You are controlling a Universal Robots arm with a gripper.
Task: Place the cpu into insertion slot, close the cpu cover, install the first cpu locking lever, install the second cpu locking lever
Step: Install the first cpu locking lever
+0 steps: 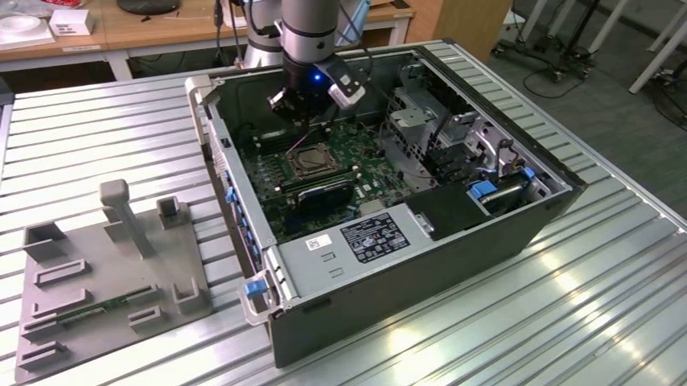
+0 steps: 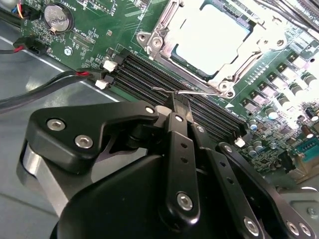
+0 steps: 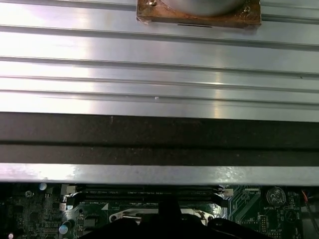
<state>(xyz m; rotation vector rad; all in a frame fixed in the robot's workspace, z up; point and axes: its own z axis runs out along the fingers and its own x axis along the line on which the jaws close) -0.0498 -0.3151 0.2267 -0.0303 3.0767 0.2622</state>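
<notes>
The cpu (image 2: 209, 37) lies with its silver top up in the insertion slot (image 1: 311, 161) on the green board inside the open computer case. The cpu cover (image 2: 172, 49), a steel frame, lies down around the chip. A thin wire locking lever (image 2: 199, 92) runs along the socket edge that faces the memory slots. My gripper (image 2: 179, 105) is shut, and its black fingertips rest at this lever. In the exterior view the gripper (image 1: 304, 112) hangs inside the case, just behind the socket. In the first wrist view the dark fingers (image 3: 164, 221) show above the board.
Black memory slots (image 2: 164, 79) lie right beside the lever. A coin battery (image 2: 55, 17) and red and black cables (image 2: 50, 84) sit near the case wall. The drive cage (image 1: 429, 129) stands at the exterior view's right. A grey fixture (image 1: 108, 273) rests on the slatted table.
</notes>
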